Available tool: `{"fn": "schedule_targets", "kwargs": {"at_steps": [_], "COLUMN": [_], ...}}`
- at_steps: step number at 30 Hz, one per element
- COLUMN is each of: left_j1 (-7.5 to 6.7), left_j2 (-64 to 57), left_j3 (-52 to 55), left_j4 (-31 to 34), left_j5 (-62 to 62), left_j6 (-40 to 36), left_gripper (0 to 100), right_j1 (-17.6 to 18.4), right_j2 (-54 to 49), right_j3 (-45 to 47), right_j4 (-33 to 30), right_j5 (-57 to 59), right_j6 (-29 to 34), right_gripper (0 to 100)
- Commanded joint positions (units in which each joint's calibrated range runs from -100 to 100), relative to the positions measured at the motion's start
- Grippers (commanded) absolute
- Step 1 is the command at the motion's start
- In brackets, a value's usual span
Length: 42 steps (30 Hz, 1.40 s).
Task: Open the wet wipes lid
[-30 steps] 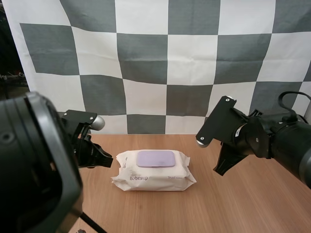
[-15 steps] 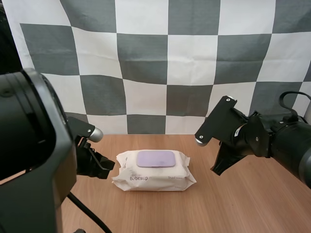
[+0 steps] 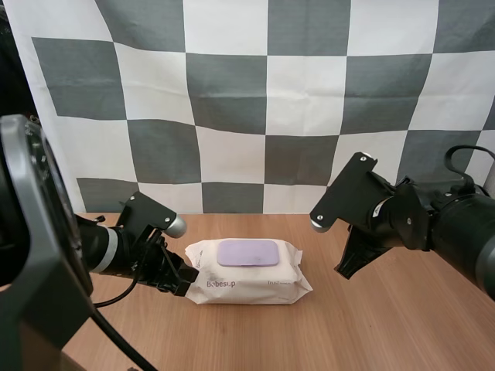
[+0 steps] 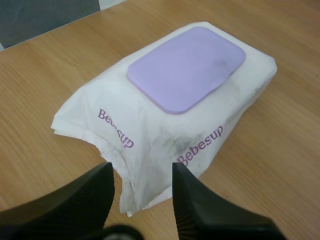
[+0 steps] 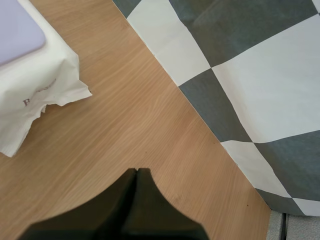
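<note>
A white wet wipes pack (image 3: 246,272) lies flat on the wooden table (image 3: 387,325), its lilac lid (image 3: 247,253) closed on top. My left gripper (image 3: 182,277) is low at the pack's left end. In the left wrist view its fingers (image 4: 142,171) stand apart, and the crimped end of the pack (image 4: 150,125) lies just ahead of the gap, with the lid (image 4: 187,67) beyond. My right gripper (image 3: 348,267) hangs to the right of the pack, apart from it. In the right wrist view it (image 5: 137,172) is one dark wedge over bare wood, near the pack's other end (image 5: 35,85).
Bare wooden tabletop lies in front of the pack and to its right. The table's back edge runs just behind the pack.
My left arm has swung right and down to the pack's left end, and its fingers have opened. The right arm and the pack have stayed put.
</note>
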Motion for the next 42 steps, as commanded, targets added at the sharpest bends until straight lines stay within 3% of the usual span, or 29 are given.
{"fn": "schedule_targets", "kwargs": {"at_steps": [1, 14, 28, 42], "left_j1": [-0.04, -0.04, -0.04, -0.04], "left_j2": [1.42, 14.72, 14.99, 14.99], "left_j3": [0.02, 0.02, 0.02, 0.02], "left_j4": [-0.86, -4.74, -7.70, -7.51], "left_j5": [0.73, 1.50, 8.27, 4.33], "left_j6": [0.10, 5.89, 9.96, 9.96], "left_gripper": [65, 65, 65, 65], "right_j1": [0.02, 0.02, 0.02, 0.02], "right_j2": [0.02, 0.02, 0.02, 0.02], "right_j3": [0.09, 0.09, 0.09, 0.09], "right_j4": [-0.01, -0.13, -0.13, -0.13], "right_j5": [0.08, -0.50, -2.05, -2.05], "right_j6": [0.02, 0.02, 0.02, 0.02], "right_gripper": [0, 0, 0, 0]}}
